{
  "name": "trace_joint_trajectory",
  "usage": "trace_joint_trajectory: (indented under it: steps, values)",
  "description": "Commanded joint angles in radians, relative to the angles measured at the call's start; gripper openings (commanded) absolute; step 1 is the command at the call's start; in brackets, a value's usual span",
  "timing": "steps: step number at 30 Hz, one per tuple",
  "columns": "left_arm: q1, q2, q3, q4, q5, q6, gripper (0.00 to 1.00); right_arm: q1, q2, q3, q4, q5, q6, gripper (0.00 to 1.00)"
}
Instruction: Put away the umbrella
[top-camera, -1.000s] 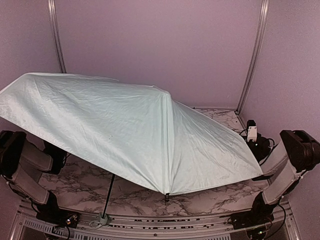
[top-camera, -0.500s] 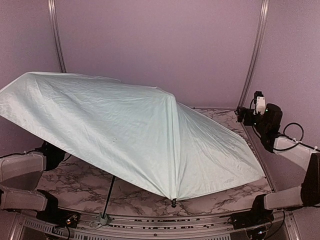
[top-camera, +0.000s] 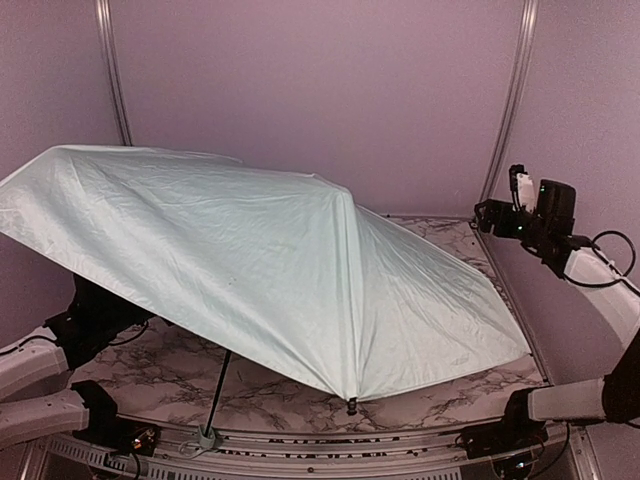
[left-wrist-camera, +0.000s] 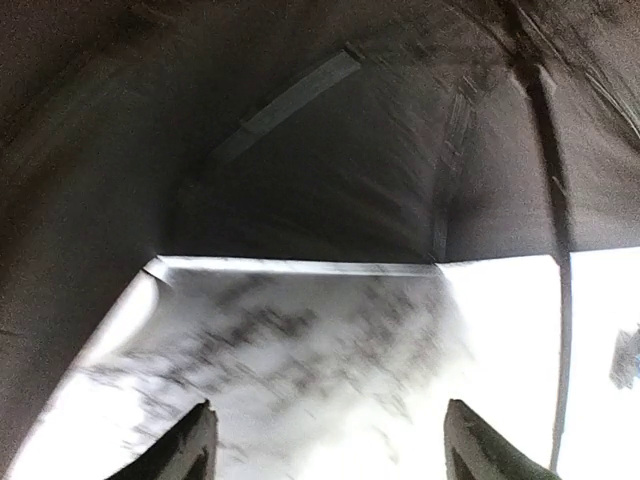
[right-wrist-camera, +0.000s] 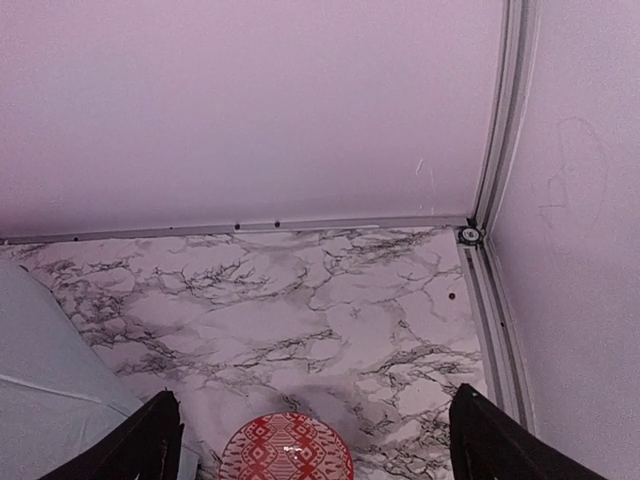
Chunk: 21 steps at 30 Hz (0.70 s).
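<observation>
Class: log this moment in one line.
umbrella: open over table | left gripper: open, empty, under umbrella | right gripper: open, empty, far right | red patterned object: on table

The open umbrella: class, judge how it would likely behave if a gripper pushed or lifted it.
The umbrella probably tips or pivots easily: it seems propped on one rib tip and its handle. Its thin, wrinkled fabric would likely give under a push. With so slim a shaft, it looks light for its size.

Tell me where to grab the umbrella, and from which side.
Probably the black shaft just above the handle, from the left. It is the only slim rigid part exposed below the canopy, leaning up from the near edge of the table, and the open left gripper is nearest.
</observation>
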Motion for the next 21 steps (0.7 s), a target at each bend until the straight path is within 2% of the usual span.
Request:
trace_joint_trajectory:
  steps: [1, 7, 8, 10, 13, 17, 21]
  values:
    - [-0.063, 0.017, 0.061, -0.217, 0.185, 0.012, 0.83, -0.004, -0.061, 0.124, -0.118, -0.017, 0.011, 0.89]
    - [-0.179, 0.041, 0.086, -0.222, 0.278, 0.022, 0.90, -0.004, -0.089, 0.223, -0.196, -0.083, -0.003, 0.89]
    - [-0.216, 0.052, 0.083, -0.226, 0.254, 0.037, 0.91, -0.004, -0.089, 0.242, -0.213, -0.087, -0.007, 0.88]
    - [-0.271, 0.085, 0.074, -0.252, 0.104, 0.053, 0.90, -0.004, -0.093, 0.276, -0.245, -0.087, -0.016, 0.88]
    - [-0.300, 0.130, 0.063, -0.247, -0.027, 0.054, 0.87, -0.003, -0.103, 0.308, -0.278, -0.092, -0.022, 0.87]
    - [-0.323, 0.168, 0.062, -0.228, -0.073, 0.044, 0.72, 0.001, -0.123, 0.311, -0.290, -0.105, -0.024, 0.86]
    - [-0.342, 0.189, 0.057, -0.193, -0.042, -0.001, 0.39, 0.007, -0.132, 0.319, -0.311, -0.106, -0.025, 0.85]
